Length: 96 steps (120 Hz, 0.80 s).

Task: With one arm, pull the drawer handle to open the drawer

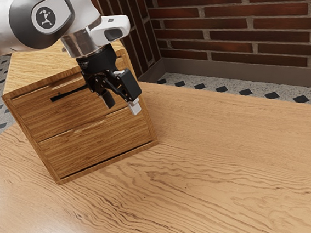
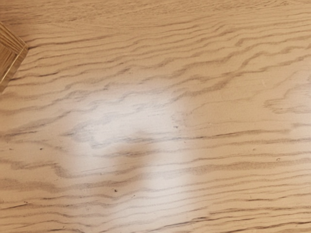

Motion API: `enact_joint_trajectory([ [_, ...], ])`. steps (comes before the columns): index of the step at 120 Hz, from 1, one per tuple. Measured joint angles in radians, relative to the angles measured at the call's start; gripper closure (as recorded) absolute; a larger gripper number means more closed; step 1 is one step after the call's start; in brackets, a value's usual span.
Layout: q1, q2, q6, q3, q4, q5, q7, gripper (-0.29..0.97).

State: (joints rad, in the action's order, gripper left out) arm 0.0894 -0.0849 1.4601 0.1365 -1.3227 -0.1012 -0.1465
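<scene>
The black two-finger gripper (image 1: 122,104) was pictured with its fingers (image 1: 108,100) spread apart and nothing clasped between them, held just in front of the upper drawer (image 1: 51,115) of a small wooden cabinet (image 1: 35,67). The drawer's slim black handle (image 1: 65,95) was seen running across the drawer front, its end toward the exterior view's right lying close beside the gripper; whether it was touched could not be told. Both the upper and the lower drawer (image 1: 97,141) were shown with their fronts about level with the cabinet's face, their contents hidden. The white arm (image 1: 30,18) was brought in from the exterior view's upper left, above the cabinet top, with the hand pointed downward and tilted. The cabinet was stood on a wood-grained table (image 1: 231,159), whose broad bare surface was left open toward the exterior view's right and front. In the wrist view, the table (image 2: 170,121) and one cabinet corner (image 2: 8,54) were caught. Beyond the table's far edge, tiled floor (image 1: 241,89) and a brick wall (image 1: 234,15) were visible.
</scene>
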Motion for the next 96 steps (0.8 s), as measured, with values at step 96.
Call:
enact_joint_trajectory([
  [96,0.006,0.439,-0.081,-0.091,-0.190,0.068,0.001,0.00],
])
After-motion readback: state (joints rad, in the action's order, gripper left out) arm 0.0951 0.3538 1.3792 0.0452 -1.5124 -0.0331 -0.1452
